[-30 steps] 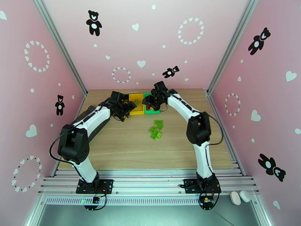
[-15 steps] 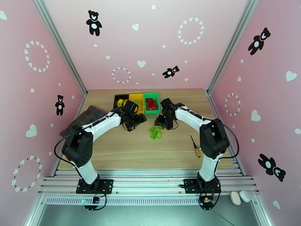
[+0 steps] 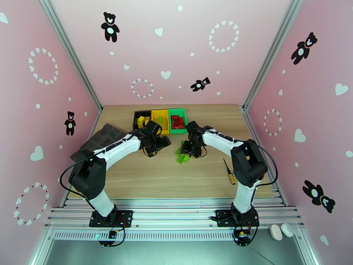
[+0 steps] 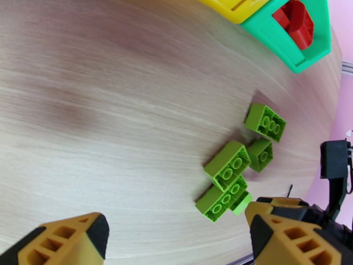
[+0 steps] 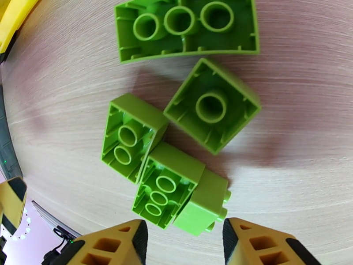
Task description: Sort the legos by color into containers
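Plainly, pink walls (image 3: 176,49) printed with black teddy bears and white hearts close in a pale wood-grain table (image 3: 145,182) on three sides, with aluminium rails at the corners and along the near edge.

Both arms reach in toward the middle of the table. The left gripper (image 3: 162,141) hangs just left of the loose legos with its jaws spread wide and nothing between them; its wrist view shows the orange fingers (image 4: 79,239) far apart over bare wood. The right gripper (image 3: 187,149) is low over the pile, jaws part-way apart. Its fingertips (image 5: 128,241) straddle the end of one green lego without pinching it.

A dark grey tray (image 3: 95,142) lies at the left edge. Three bins stand touching in a row at the far side. The black (image 3: 142,113) one holds yellow legos, the yellow (image 3: 154,124) one holds something green, and the green (image 3: 178,131) one holds red legos (image 4: 295,20). A screwdriver (image 3: 229,171) lies to the right, tip pointing away from the arms.

Five green legos (image 3: 182,156) cluster mid-table. Four lie hollow side up. The longest (image 5: 187,27) lies crosswise in the right wrist view. The fifth (image 5: 200,208) lies on its side, studs toward the right finger.
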